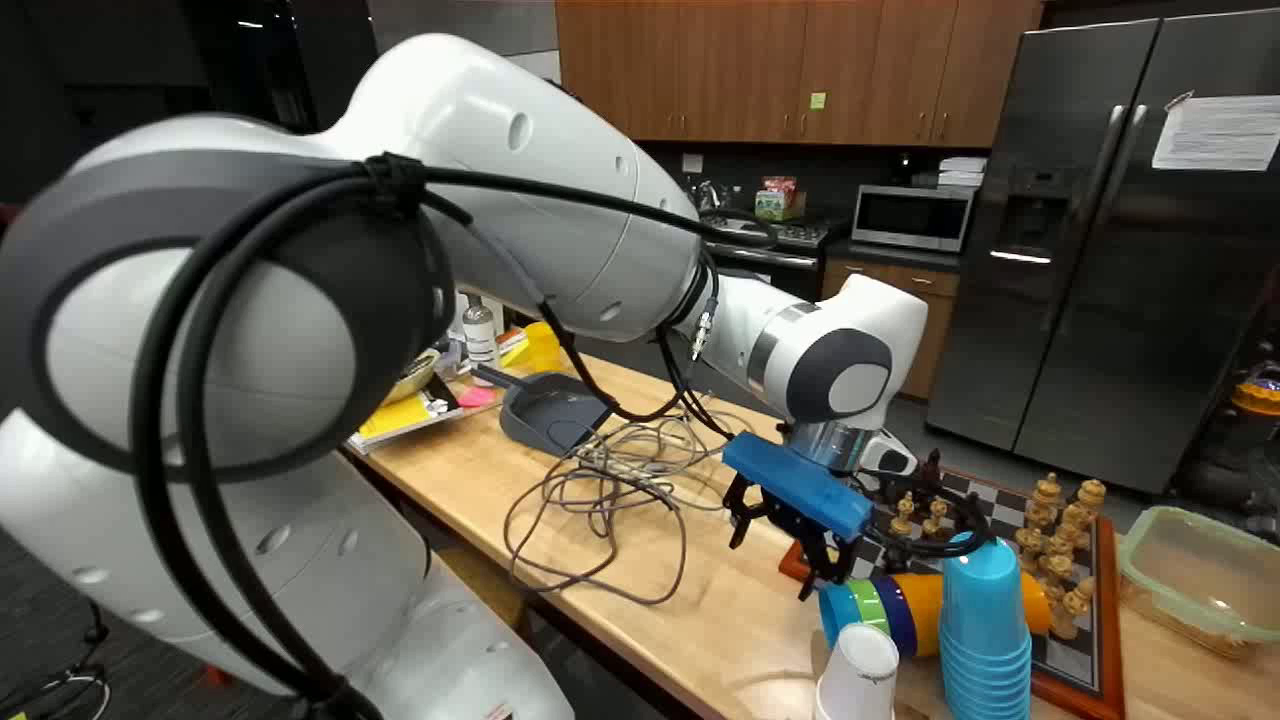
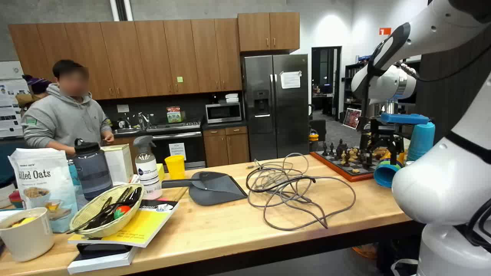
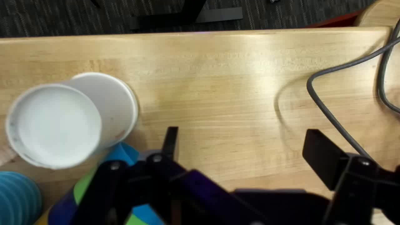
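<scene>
The end effector (image 3: 245, 151) is hanging jaws-wide, gripping nothing, beside the nested coloured cups (image 1: 897, 615) lying sideways, lower right in an exterior view: probably light, slick, inviting a rim pinch.

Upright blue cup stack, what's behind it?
In an exterior view, sideways cups and the chessboard partly show behind the blue cup stack; the stretch directly behind it is covered.
</scene>
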You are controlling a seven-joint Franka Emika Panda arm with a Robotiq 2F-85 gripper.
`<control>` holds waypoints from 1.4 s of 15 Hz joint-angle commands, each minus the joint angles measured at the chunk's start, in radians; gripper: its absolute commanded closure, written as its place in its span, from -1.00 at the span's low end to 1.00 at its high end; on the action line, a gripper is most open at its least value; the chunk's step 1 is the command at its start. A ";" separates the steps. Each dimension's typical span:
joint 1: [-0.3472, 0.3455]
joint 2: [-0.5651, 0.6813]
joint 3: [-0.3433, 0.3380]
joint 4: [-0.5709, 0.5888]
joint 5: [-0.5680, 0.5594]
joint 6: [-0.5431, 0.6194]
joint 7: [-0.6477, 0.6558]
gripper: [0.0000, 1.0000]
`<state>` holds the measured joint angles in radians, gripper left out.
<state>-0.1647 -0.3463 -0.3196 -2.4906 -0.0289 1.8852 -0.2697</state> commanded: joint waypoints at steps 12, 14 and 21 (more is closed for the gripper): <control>-0.018 0.002 0.017 0.002 0.006 -0.002 -0.005 -1.00; -0.018 0.002 0.017 0.002 0.006 -0.002 -0.005 -1.00; 0.004 -0.041 0.048 -0.048 -0.007 0.015 -0.078 -1.00</control>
<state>-0.1659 -0.3476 -0.2944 -2.5008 -0.0284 1.8855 -0.3035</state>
